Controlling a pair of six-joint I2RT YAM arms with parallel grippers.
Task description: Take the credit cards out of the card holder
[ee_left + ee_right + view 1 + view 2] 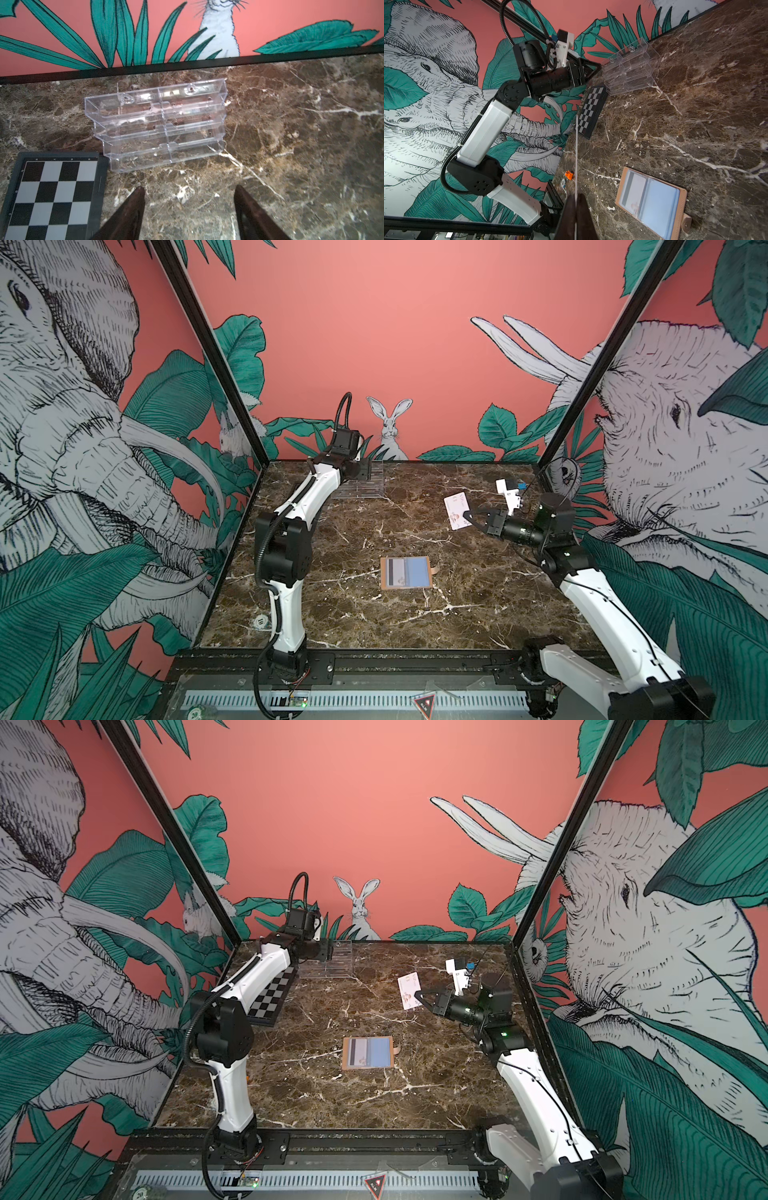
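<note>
Brown marble-patterned table [332,614]. The card holder [406,572] lies open and flat, with pale cards [415,571] in its sleeves. Beyond it, rightward, the right gripper [467,517] is clamped on a white card [456,509], lifted clear, evidently extracted. Far beyond the holder, leftward, the left gripper [189,188] has jaws apart, empty, facing a clear rack [155,124].

You've got open bench [332,614] all round the card holder [406,572]; the clear rack [370,487] and chequered board [270,998] crowd the back-left corner, below the left arm [316,493].

Tan card holder [681,209], whitish card [455,508], seemingly pale-blue card [417,571]
</note>
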